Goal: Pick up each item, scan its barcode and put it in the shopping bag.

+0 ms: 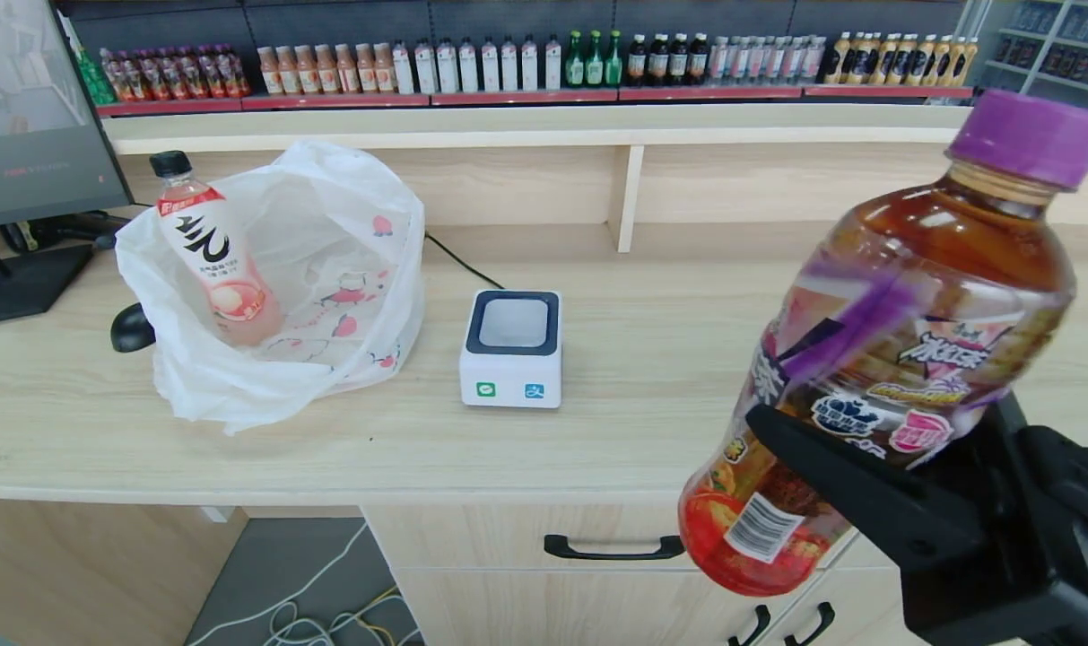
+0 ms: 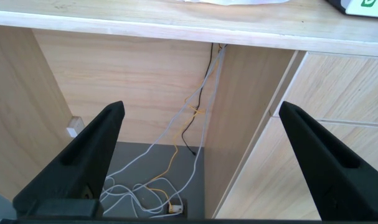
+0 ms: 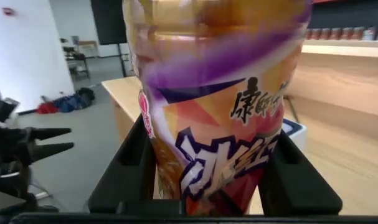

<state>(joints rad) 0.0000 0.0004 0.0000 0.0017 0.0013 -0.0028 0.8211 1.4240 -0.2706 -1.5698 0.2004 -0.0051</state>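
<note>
**Colours before you**

Your tea bottle (image 1: 875, 359) has a purple cap, amber liquid and a label streaked purple, orange and red, with a white barcode patch. Your right gripper (image 3: 213, 168) is black. Your bag (image 1: 328, 269) is milky white with small pink and red prints. The pink bottle (image 1: 216, 260) wears a black cap and a red band. Your scanner (image 1: 511, 350) is white, dark-framed on top, with green and blue icons.
</note>
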